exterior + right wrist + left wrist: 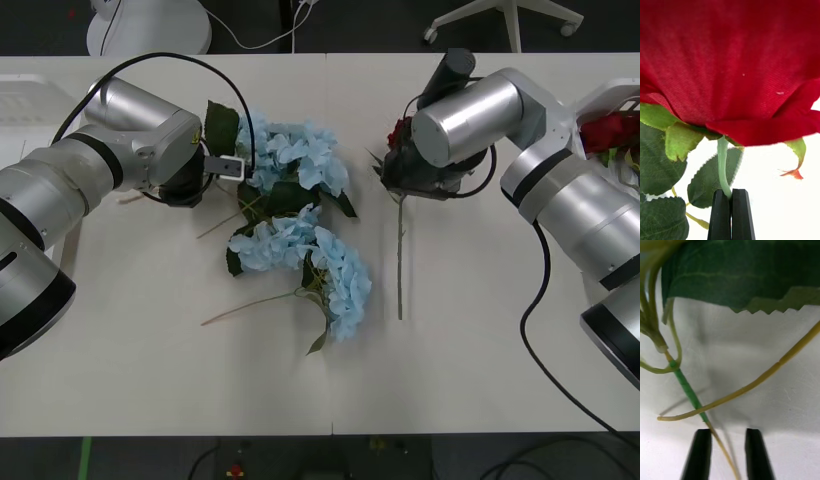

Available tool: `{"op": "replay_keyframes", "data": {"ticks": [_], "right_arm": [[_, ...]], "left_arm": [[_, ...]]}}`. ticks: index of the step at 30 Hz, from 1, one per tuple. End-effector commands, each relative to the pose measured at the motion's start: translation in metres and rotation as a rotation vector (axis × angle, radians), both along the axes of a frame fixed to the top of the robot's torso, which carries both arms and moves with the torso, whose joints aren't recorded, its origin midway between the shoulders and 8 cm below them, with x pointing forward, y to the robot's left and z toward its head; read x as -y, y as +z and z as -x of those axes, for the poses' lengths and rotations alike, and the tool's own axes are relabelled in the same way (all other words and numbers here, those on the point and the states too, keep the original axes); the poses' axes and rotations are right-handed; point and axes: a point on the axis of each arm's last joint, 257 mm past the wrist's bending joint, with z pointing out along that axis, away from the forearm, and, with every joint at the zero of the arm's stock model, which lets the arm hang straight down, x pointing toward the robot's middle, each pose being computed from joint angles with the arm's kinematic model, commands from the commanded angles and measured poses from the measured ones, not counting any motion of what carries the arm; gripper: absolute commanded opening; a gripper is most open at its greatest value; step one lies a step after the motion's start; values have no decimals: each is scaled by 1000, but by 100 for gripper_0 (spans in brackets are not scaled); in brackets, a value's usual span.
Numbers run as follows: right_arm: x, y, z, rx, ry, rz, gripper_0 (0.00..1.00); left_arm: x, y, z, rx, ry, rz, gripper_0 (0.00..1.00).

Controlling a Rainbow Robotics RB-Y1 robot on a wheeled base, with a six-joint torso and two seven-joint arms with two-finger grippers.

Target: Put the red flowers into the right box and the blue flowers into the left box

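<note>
One red flower (730, 56) lies mid-table, its bloom (400, 133) under my right wrist and its green stem (400, 260) running toward the near edge. My right gripper (730, 215) is shut on that stem just below the bloom, and it sits over the rose (405, 178). More red flowers (612, 130) lie in the right box (608, 98). Three blue flowers (295, 155) (275, 245) (345, 285) lie in a heap at the table's centre. My left gripper (195, 180) is at their left side. It stands open (729, 455) with a thin tan stem (724, 450) between its fingers. The left box (30, 95) is at the far left.
A big green leaf (741, 273) hangs over the left gripper. Tan stems (250, 305) stick out of the blue heap toward the left. A black cable (535, 330) trails from the right arm. Bare tabletop (150, 350) lies along the near side.
</note>
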Motion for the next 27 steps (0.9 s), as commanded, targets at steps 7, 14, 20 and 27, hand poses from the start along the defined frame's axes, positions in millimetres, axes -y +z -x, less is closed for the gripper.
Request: {"op": "replay_keyframes", "data": {"ticks": [7,14,20,27], "right_arm": [[120,131,-41,123,184,268,0],[224,187,-43,174,272,490,0],[320,220,-35,156,279,712,0],[412,226,-38,173,209,869,0]], "left_arm": [[24,25,13,-84,12,109,0],[36,36,23,-127,34,236,0],[40,51,16,-99,13,265,20],[37,52,14,-90,15,256,100]]}}
